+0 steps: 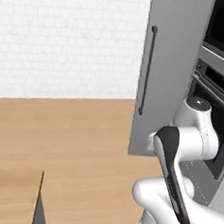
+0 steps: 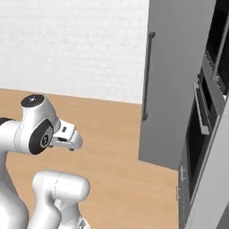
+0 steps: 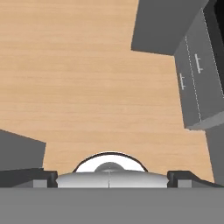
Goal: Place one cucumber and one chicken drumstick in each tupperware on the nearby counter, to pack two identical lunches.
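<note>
Wooden floor (image 3: 87, 78) lies below the claw (image 3: 111, 177), a tall grey cabinet (image 1: 168, 75) with a long vertical handle (image 1: 147, 69) ahead and right of it. Claw spread wide, empty. No food or box visible, so their lie cannot be told.

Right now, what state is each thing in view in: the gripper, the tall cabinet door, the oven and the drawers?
gripper: open, jaws wide apart, holding nothing, pointing down at the wooden floor.
tall grey cabinet door: open, its long dark handle upright.
built-in oven: door shut.
grey drawers: shut, small handles flush in line.
</note>
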